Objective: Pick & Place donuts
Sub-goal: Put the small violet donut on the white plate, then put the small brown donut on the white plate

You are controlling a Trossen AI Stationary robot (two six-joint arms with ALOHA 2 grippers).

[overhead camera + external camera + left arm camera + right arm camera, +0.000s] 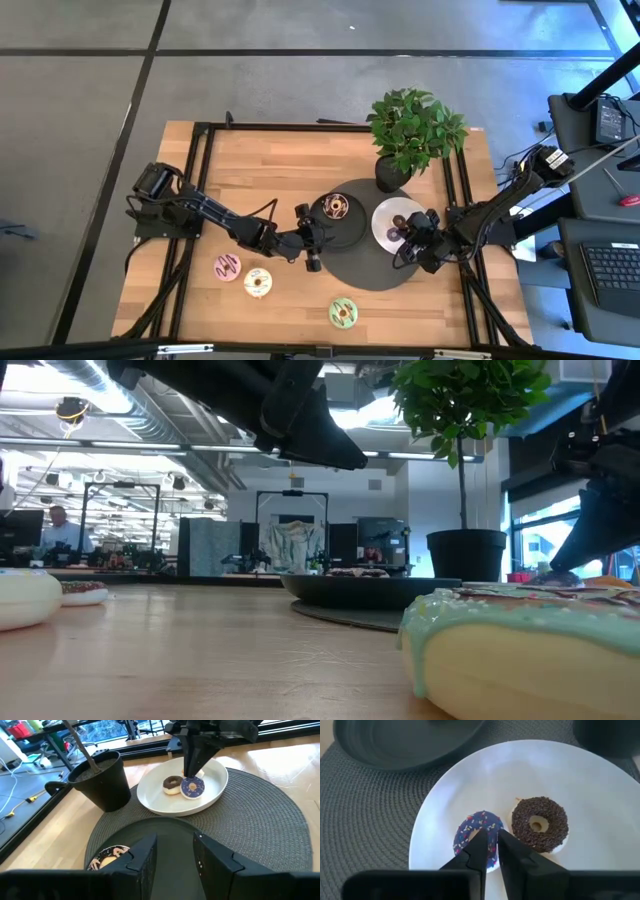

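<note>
Right gripper fingers narrow, tips straddling purple donut rim on white plate; brown donut just beside. Left gripper part open, empty, at black plate edge.

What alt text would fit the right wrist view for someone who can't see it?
The right end effector pinches the rim of a purple donut on a white plate, beside a brown sprinkled donut. A black plate sits beyond on the woven mat.
</note>
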